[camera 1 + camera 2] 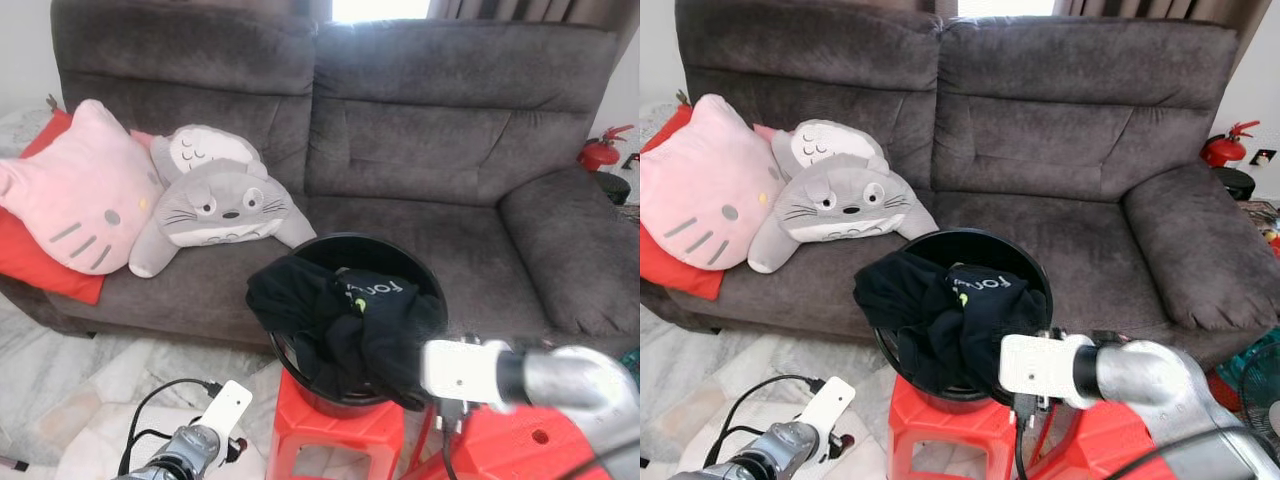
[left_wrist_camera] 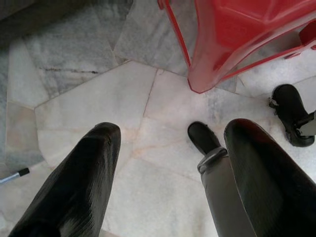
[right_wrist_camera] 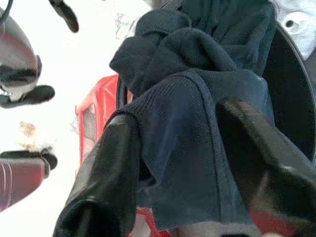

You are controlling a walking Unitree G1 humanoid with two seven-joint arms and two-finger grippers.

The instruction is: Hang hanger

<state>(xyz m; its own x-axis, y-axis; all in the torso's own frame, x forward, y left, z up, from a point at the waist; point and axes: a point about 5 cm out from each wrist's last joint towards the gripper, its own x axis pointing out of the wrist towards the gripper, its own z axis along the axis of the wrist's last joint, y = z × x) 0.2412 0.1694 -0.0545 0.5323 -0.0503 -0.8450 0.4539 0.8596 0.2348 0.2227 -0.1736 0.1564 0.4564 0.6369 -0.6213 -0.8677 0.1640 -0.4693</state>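
My left gripper [image 2: 165, 148] hangs low over the pale marble floor [image 2: 98, 108], its two black fingers spread apart with nothing between them, close to the leg of a red stool [image 2: 232, 34]. My right gripper [image 3: 182, 163] is at the near rim of the black bucket [image 1: 400, 262], and its fingers stand on either side of a fold of the dark garment [image 3: 197, 148]; they bracket the cloth, though I cannot tell whether they are pressed shut on it. That black garment [image 1: 330, 315] spills out of the bucket and droops over its front edge, a bit of light lettering showing on top. The bucket sits on the red stool [image 1: 335, 425], with a second red stool [image 1: 510, 440] just beside it under my right arm. A black cable [image 1: 160, 400] loops through the air near my left wrist. Beyond stands a grey sofa [image 1: 450, 150], with a grey plush cushion [image 1: 215, 205], a pink cat-face cushion [image 1: 75, 195] and a red cushion [image 1: 40, 262] at its left end. A red fire extinguisher [image 1: 600, 150] stands past the right armrest. I see no hanger that I can make out.
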